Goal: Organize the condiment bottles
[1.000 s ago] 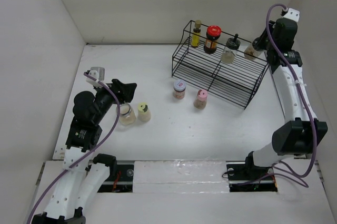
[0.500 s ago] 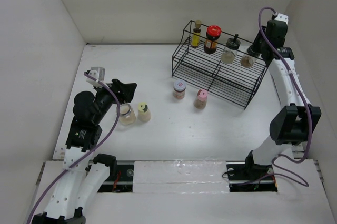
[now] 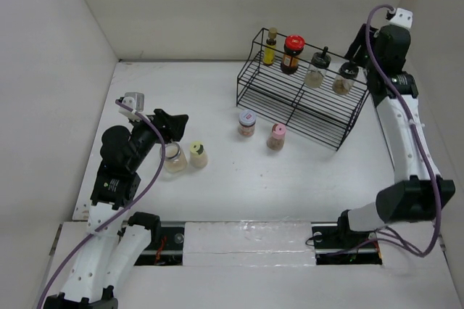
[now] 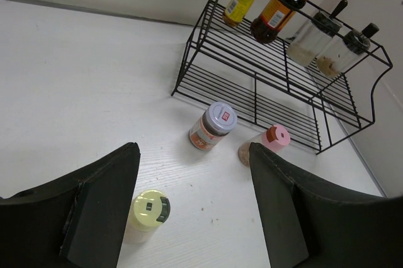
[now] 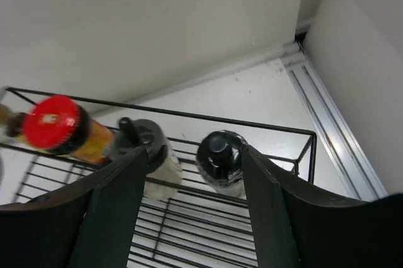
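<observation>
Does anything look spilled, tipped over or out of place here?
Nothing looks spilled or toppled. The pink-capped bottle, bluish-white-capped jar, pale-yellow-capped bottle and clear jar sit outside the black wire rack.

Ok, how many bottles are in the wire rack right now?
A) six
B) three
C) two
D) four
D: four sit along the top shelf of the rack: the slim yellow bottle, the red-capped jar, the black-spouted bottle and the black-capped jar.
</observation>
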`<state>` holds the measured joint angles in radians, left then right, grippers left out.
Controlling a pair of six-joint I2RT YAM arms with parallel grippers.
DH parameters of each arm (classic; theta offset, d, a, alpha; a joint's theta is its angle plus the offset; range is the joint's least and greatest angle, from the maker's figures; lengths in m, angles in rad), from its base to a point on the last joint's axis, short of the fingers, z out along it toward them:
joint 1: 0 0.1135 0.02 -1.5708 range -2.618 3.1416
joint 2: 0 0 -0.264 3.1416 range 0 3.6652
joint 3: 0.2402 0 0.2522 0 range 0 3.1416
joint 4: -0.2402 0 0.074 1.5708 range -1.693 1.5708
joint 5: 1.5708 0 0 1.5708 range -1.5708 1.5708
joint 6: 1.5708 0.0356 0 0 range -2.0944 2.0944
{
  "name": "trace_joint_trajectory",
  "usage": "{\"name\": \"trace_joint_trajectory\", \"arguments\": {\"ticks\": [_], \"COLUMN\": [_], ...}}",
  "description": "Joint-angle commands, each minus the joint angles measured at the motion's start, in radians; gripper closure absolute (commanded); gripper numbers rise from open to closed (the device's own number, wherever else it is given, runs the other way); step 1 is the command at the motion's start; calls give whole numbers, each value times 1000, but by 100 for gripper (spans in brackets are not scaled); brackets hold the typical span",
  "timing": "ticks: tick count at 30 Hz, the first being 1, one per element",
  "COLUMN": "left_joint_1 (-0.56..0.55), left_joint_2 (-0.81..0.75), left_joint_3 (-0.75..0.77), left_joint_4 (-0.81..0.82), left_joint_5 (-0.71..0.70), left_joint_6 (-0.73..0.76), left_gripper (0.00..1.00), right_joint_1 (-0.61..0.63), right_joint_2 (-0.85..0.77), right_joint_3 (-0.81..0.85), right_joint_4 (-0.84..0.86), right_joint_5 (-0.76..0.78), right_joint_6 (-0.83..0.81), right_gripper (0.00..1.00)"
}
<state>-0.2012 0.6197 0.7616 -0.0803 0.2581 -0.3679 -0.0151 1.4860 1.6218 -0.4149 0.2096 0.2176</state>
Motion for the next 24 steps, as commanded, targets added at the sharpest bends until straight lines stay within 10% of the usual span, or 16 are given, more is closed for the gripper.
{"name": "trace_joint_trajectory", "arguments": {"ticks": [1, 5, 8, 16, 24], "left_joint_1": [-3, -3, -3, 6, 6], "left_joint_2": [-3, -3, -12, -12, -12], "left_joint_3": [18, 18, 18, 18, 18], "left_joint_4": [14, 14, 5, 5, 5], "left_joint_5": [-11, -22, -43, -33, -33], "left_joint_6": [3, 3, 3, 3, 3], "left_gripper": [34, 34, 34, 34, 34], "right_joint_1": [55, 174, 332, 606, 642], "right_joint_2": [-160, -291, -290, -69, 189], "right_joint_3": [-90, -262, -386, -547, -439], "right_joint_4": [160, 293, 320, 395, 377], "right_joint_5": [-28, -238, -315, -292, -162], "right_joint_6": [12, 12, 12, -7, -35], "right_gripper": [33, 75, 82, 25, 10]}}
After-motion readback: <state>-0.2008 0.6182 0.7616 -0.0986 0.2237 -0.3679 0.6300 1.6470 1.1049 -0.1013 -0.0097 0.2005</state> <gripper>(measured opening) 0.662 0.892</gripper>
